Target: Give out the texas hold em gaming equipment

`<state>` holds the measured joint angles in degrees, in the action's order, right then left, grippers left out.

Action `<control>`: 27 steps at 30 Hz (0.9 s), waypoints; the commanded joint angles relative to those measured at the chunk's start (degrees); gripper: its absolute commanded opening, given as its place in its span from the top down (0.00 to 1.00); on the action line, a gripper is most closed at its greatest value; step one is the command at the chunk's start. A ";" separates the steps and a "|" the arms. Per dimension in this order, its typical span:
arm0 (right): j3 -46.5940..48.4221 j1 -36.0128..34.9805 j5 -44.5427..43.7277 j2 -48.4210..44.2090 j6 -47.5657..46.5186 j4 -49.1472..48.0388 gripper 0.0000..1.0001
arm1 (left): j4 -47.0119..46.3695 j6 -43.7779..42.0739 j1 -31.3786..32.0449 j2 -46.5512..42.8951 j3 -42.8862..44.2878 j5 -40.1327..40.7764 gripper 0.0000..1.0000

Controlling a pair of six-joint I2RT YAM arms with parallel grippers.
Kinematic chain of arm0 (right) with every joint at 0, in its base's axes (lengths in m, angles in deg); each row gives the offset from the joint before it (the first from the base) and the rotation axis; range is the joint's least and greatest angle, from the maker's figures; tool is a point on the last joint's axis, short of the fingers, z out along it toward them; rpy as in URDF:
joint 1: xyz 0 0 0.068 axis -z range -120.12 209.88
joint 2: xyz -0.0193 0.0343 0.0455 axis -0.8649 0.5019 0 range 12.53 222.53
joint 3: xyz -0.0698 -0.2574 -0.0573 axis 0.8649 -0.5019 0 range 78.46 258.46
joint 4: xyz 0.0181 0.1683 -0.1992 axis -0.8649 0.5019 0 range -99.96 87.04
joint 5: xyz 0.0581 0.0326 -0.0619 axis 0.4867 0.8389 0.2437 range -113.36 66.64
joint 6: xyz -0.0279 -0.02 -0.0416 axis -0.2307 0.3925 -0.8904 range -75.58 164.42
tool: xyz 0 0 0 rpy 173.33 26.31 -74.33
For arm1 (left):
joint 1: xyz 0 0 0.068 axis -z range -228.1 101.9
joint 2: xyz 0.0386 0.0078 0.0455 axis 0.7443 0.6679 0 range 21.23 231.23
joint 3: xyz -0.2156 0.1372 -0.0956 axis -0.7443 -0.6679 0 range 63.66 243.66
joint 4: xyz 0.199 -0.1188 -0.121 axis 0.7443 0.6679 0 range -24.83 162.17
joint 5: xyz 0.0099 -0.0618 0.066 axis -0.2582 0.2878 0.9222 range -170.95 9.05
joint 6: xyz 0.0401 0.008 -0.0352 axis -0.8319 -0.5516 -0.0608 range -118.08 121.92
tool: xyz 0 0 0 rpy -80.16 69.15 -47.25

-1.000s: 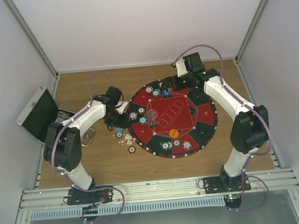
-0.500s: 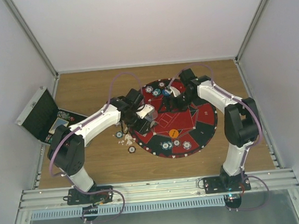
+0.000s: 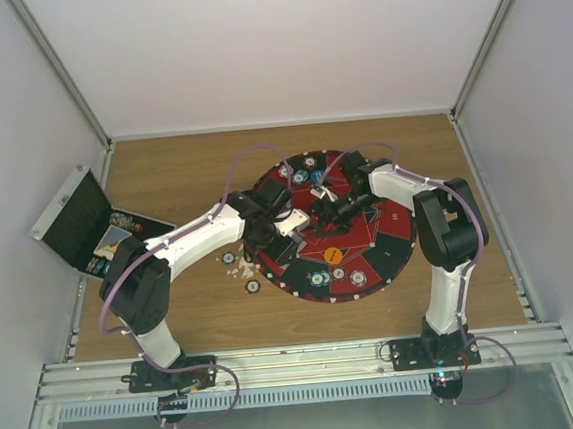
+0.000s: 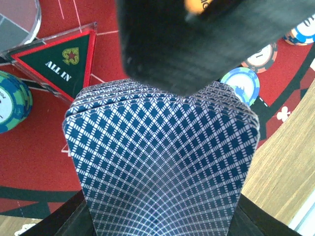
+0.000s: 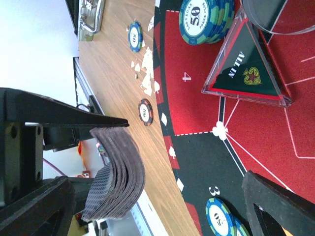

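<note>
My left gripper (image 4: 160,216) is shut on a bowed deck of blue-diamond-backed playing cards (image 4: 162,157) and holds it above the left part of the round mat (image 3: 393,227). In the top view the deck (image 3: 287,221) sits between the two grippers. My right gripper (image 5: 186,151) is open, with the deck (image 5: 118,172) just ahead of its fingertips. Poker chip stacks lie on the mat (image 3: 318,279) (image 5: 204,17) (image 4: 10,103), and an orange disc (image 3: 331,256) lies near its front. Two chips lie on the wood (image 5: 135,37) (image 5: 145,112).
A clear triangular "ALL IN" marker (image 4: 64,64) (image 5: 248,69) lies on the mat near the deck. White scraps (image 3: 241,269) lie on the table left of the mat. The open black case (image 3: 86,217) stands at the far left with more pieces inside.
My left arm swung right, carrying the deck from the mat's left edge over the mat. My right gripper came down from the mat's far edge toward the deck.
</note>
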<state>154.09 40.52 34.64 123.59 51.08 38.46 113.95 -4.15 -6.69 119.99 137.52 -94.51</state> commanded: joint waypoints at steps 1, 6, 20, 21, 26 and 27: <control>-0.01 -0.61 2.68 2.21 -2.19 0.80 0.08 | -0.38 -1.18 1.18 0.25 2.24 1.26 0.48; 0.37 -1.53 2.98 4.14 -3.60 1.32 0.11 | 0.57 -1.28 2.11 0.61 2.81 1.73 0.48; 0.30 -3.47 3.28 6.09 -6.45 3.54 0.31 | 1.66 -1.23 2.71 1.05 3.31 4.36 0.48; 0.38 -3.62 3.31 6.02 -7.08 3.63 0.33 | 1.67 -1.23 2.71 1.00 3.37 4.46 0.48; 0.27 -3.78 0.49 5.22 -7.45 3.71 0.43 | 1.67 -1.40 2.71 0.67 2.99 4.68 0.48; 0.18 -3.71 -0.29 4.92 -7.18 3.64 0.44 | 1.60 -1.43 2.71 0.68 2.77 4.78 0.48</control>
<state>154.20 37.20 38.22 128.68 44.81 40.89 116.63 -5.15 -4.09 120.93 139.29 -90.75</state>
